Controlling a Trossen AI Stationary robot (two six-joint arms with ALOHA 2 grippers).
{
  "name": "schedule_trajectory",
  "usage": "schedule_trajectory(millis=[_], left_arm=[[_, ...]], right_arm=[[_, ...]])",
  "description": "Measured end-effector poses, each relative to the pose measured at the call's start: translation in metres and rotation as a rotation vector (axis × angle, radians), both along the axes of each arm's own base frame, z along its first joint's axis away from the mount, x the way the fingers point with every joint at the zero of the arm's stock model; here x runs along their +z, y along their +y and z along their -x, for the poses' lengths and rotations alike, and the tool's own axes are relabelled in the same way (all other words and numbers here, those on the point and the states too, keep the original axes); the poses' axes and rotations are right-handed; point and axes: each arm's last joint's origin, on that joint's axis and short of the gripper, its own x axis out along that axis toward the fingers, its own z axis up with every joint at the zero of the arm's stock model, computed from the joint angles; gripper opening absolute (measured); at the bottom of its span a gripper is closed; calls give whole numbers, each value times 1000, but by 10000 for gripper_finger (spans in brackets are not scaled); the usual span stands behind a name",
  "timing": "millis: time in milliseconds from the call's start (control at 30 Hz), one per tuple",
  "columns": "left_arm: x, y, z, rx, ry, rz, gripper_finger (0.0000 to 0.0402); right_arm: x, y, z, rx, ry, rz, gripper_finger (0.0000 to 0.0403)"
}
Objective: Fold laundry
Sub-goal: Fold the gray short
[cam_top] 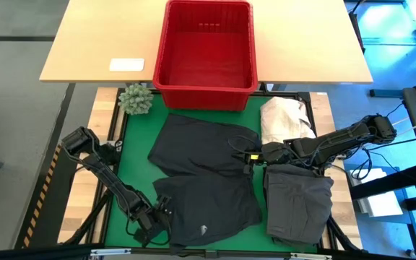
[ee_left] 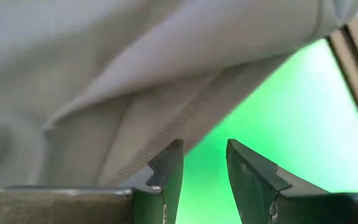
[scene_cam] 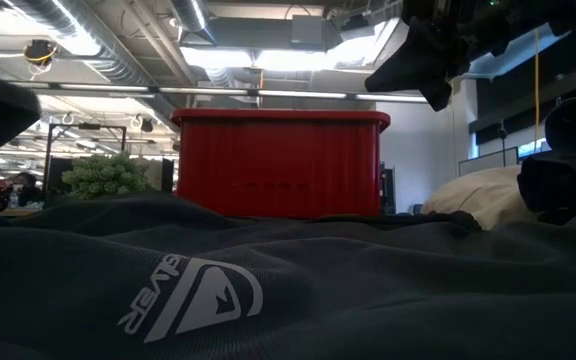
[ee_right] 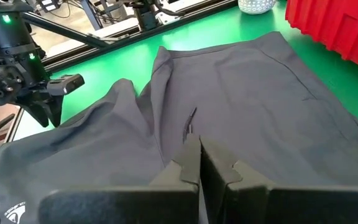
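Mid-fold on the shorts (cam_top: 204, 180): my left gripper (ee_left: 204, 165), fingers apart, needs the hem; right gripper (ee_right: 199, 155) hovers pinched empty.

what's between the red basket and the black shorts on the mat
In the high view, only a bare strip of green mat separates the red basket from the black shorts; the small plant sits off to the side.

White Quiksilver logo with partly legible lettering on dark shorts (scene_cam: 268, 290)
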Motion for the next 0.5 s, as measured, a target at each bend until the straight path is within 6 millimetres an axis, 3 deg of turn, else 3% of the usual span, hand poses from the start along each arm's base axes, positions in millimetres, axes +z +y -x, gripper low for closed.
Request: schedule_trajectory(millis=[133,500], left_arm=[[0,1,0,-1,39,33,127],[-1,7,2,-5,138,27,211]], right_arm=[[0,0,0,-1,0,0,0],[0,0,0,-15,-1,7,0]])
